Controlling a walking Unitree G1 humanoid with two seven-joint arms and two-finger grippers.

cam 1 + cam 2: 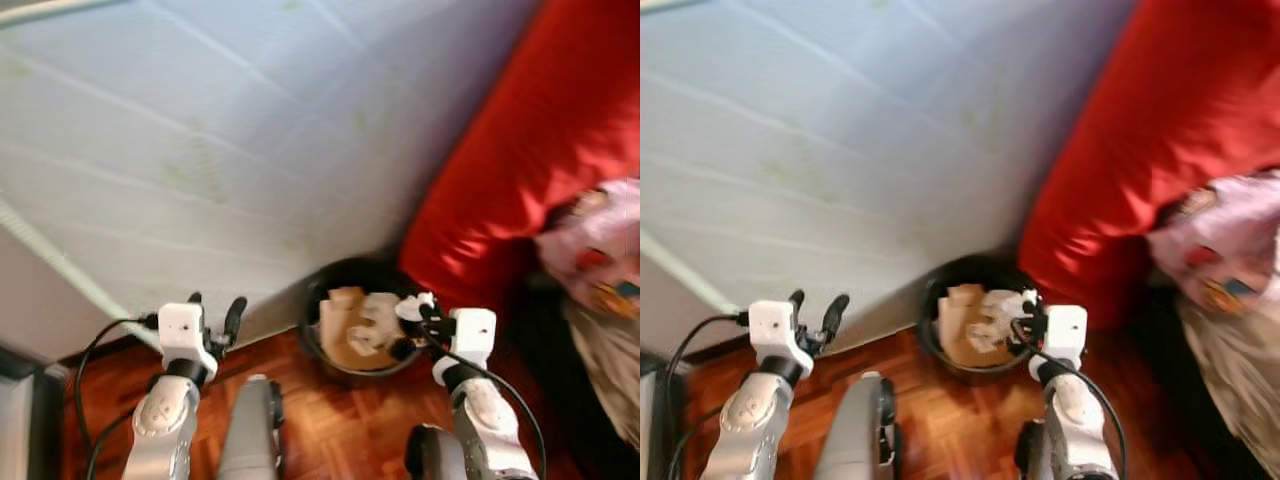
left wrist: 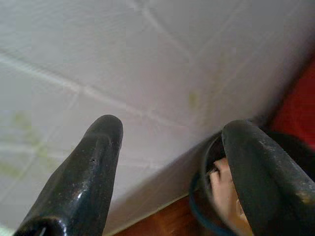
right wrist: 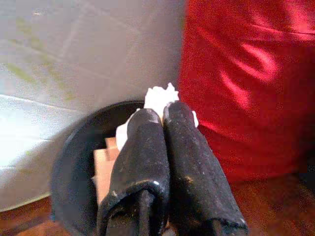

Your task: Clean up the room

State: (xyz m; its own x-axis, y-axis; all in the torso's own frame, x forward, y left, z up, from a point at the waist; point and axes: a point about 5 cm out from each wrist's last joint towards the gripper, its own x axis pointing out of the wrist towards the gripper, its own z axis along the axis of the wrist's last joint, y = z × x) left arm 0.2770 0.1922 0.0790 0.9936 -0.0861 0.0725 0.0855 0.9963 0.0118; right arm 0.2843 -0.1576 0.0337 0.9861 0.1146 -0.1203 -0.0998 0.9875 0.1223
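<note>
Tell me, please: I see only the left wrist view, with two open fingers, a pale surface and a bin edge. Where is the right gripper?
Observer: The right gripper is over the bin, at its right rim.
Operator: Does it hold something?
Observer: Yes, it is shut on a white paper wad.
Operator: What lies right of the bin?
Observer: A red cushion, with patterned cloth on its far side.
</note>
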